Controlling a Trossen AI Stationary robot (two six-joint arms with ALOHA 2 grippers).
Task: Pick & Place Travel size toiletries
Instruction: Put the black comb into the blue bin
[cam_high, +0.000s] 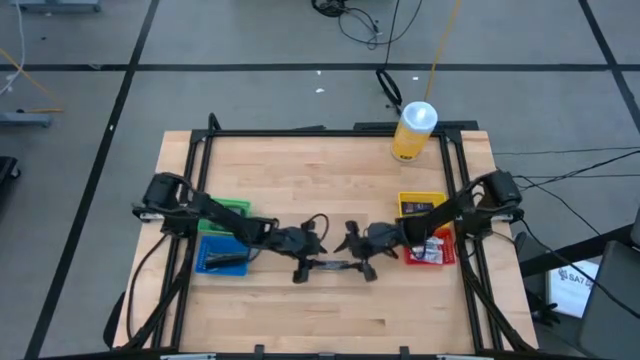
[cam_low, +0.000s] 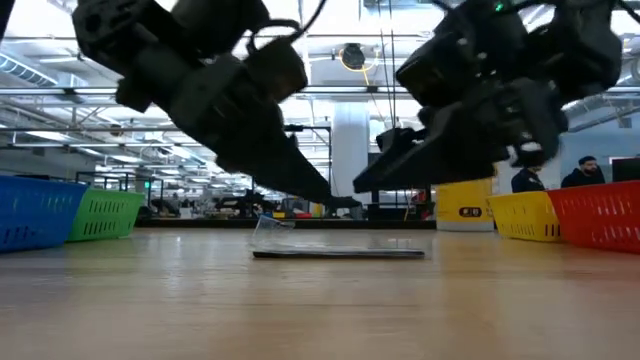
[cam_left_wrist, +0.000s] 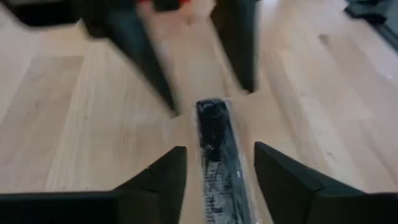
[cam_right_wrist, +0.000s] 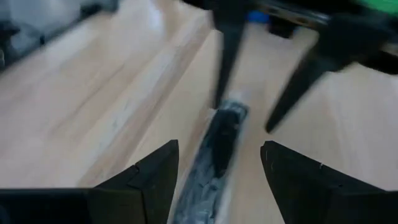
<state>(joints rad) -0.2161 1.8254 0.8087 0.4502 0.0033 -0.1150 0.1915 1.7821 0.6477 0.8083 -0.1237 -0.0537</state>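
Dark flat packet (cam_left_wrist: 217, 155) lies flat on the table (cam_high: 330, 165), one end between the spread fingers of the left gripper (cam_left_wrist: 214, 180), the other between those of the right gripper (cam_right_wrist: 217, 180). Only the low view shows both fingertips clear above it.

Two dark arms, black tapered fingers (cam_left_wrist: 155, 180)

Glossy plastic-wrapped packet (cam_left_wrist: 217, 155) on smooth wooden table (cam_high: 330, 170).
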